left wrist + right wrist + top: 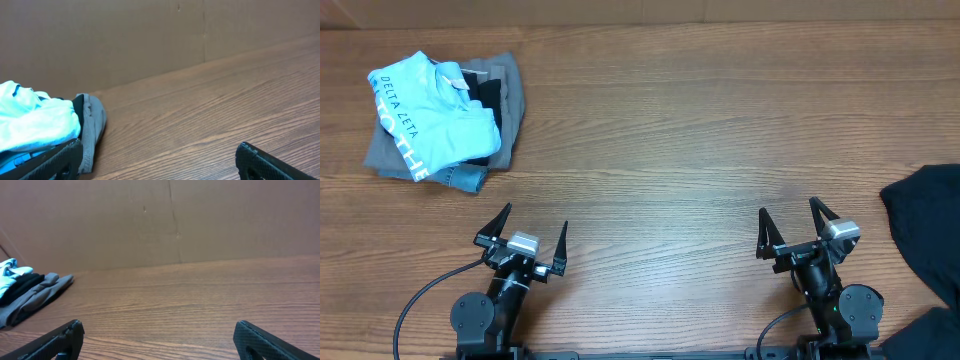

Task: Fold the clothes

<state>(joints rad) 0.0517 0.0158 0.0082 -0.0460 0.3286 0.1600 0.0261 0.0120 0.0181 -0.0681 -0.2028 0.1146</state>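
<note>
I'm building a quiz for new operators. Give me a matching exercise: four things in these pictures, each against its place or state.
Things:
1. black garment
2. light blue shirt
3. grey garments
4. left gripper

Places or states:
A. far left, on top
B. open, holding nothing
C. far right, cut off by the frame
D. far left, underneath

Pairs: 1-C, 2-A, 3-D, 4-B
</note>
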